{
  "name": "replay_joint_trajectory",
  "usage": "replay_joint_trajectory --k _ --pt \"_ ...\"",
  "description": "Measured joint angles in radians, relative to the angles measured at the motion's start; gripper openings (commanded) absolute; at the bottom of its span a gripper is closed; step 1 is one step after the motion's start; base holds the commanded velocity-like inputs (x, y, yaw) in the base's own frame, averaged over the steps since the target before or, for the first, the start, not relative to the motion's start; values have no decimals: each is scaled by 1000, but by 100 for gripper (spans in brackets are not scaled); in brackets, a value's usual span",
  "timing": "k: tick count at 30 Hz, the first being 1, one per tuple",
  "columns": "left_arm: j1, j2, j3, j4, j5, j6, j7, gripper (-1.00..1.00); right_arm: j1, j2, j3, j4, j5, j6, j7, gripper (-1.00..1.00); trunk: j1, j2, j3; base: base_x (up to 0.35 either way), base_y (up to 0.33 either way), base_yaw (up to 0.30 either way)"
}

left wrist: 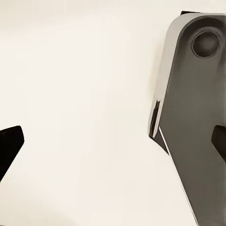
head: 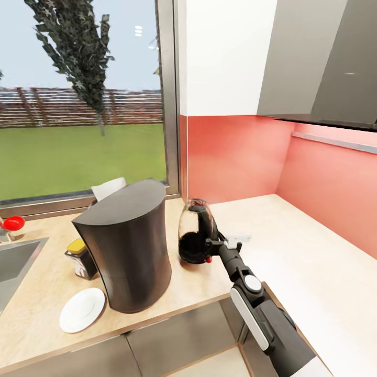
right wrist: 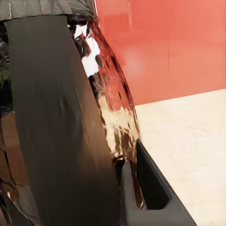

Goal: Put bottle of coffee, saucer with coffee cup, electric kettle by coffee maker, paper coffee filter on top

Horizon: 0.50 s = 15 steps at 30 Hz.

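The right arm reaches forward and up from the lower right of the head view, its white and dark grey forearm narrowing to a black wrist. The right gripper (head: 213,245) sits at the handle side of the electric kettle (head: 193,235), its fingers closed around the black loop handle. In the right wrist view one dark finger (right wrist: 150,188) lies hard against the glass body. In the left wrist view a grey and white arm link (left wrist: 195,108) shows, with dark finger edges at either side.

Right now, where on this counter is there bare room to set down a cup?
The widest bare stretch of light wood countertop runs right of the glass kettle, along the red wall. The left is crowded: tall dark grey coffee maker, yellow-capped jar, white saucer, sink.
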Motion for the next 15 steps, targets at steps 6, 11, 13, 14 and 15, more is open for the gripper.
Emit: replay_joint_trajectory --k 6,11,13,14,15 --pt "0 -1 0 0 0 0 0 100 0 0 1 6 1 -1 1 -100 0 0 0 0 23 0" --pt "0 -1 0 0 0 0 0 100 0 0 1 6 1 -1 1 -100 0 0 0 0 17 0" --pt "0 -2 0 0 0 0 0 100 0 0 1 6 1 -1 1 -100 0 0 0 0 24 0" --pt "0 -2 0 0 0 0 0 100 0 0 1 6 1 -1 1 -100 0 0 0 0 95 0" --pt "0 -2 0 0 0 0 0 100 0 0 1 6 2 -1 1 -100 0 0 0 0 152 0"
